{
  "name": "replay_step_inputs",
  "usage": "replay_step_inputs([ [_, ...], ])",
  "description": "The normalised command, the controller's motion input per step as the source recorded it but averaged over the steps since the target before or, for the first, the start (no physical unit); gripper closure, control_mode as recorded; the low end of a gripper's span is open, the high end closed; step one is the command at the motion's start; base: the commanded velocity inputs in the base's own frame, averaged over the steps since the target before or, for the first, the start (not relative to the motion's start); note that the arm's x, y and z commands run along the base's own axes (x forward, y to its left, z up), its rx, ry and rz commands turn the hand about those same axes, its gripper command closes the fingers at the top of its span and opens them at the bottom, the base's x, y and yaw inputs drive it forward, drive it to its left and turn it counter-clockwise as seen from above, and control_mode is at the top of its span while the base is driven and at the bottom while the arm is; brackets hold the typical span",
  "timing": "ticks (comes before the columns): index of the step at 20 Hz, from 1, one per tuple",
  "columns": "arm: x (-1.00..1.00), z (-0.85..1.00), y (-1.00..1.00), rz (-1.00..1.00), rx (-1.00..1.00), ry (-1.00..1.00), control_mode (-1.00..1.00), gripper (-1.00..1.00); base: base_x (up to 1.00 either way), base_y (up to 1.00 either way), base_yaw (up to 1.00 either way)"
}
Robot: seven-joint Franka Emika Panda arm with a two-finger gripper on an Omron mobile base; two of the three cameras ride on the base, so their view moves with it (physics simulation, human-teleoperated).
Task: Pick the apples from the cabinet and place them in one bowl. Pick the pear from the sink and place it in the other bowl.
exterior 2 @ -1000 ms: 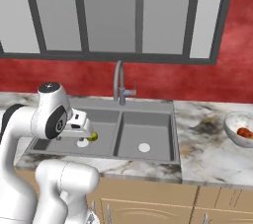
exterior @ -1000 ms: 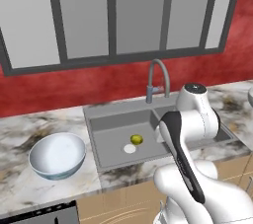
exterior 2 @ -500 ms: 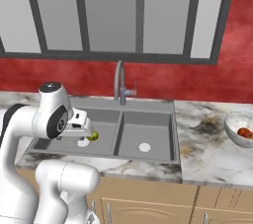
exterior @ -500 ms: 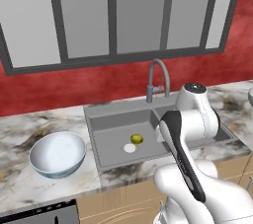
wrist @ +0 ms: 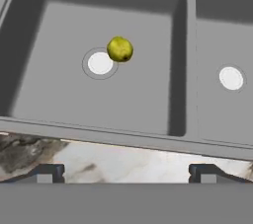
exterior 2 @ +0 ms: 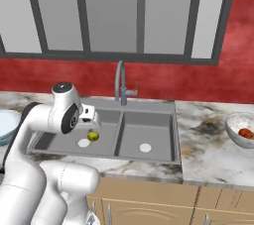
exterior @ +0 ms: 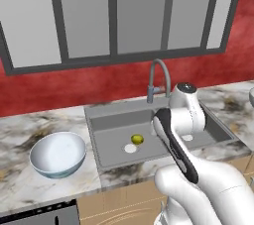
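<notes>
Pear (wrist: pixel 120 49): yellow-green, lying on the floor of the left basin of the sink (wrist: pixel 178 60), just beside and touching the rim of that basin's round pale drain (wrist: pixel 100 63).
Fingers (wrist: pixel 126 172): spread wide with nothing between them, poised above the marbled bench (wrist: pixel 123 161) at the sink's front edge, short of the pear and above it.
Other bowl (exterior: pixel 57 153): glossy bluish-white, empty, on the bench to the left of the sink; this is where the pear belongs.
One bowl (exterior 2: pixel 242 129): frosted grey-white, on the bench right of the sink, with something red inside, probably the apples (exterior 2: pixel 245 133), though they are too small to count.
Step in hand: reaching for the pear, by my reading.
How to do it well: carry the hand forward over the left basin until the pear sits midway between the fingers, then descend straight down.
Grip advice: close across the widest part of the fruit, low enough that it cannot squirt out.
Risks: a round fruit on a smooth metal floor may roll if one finger touches first; the basin's front wall and divider leave limited room, so keep the fingers clear of both.
</notes>
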Motion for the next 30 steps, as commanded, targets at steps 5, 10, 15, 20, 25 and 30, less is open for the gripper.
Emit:
replay_step_inputs([
  [5,0.77,-0.21,0.24,-0.02,0.0,-0.01,-1.0,-1.0,0.0,0.0,0.0],
  [10,1.0,-0.32,0.39,-0.05,0.0,0.0,-1.0,-1.0,0.0,0.0,0.0],
  [15,1.0,-0.55,0.13,-0.03,0.0,0.0,-1.0,-1.0,0.0,0.0,0.0],
  [20,0.73,-0.48,0.03,0.0,0.0,-0.01,-1.0,-1.0,0.0,0.0,0.0],
  [25,0.16,-0.09,0.03,0.0,0.0,0.05,-1.0,-1.0,0.0,0.0,0.0],
  [30,-0.05,0.0,0.06,0.04,0.01,0.08,-1.0,-1.0,0.0,0.0,0.0],
])
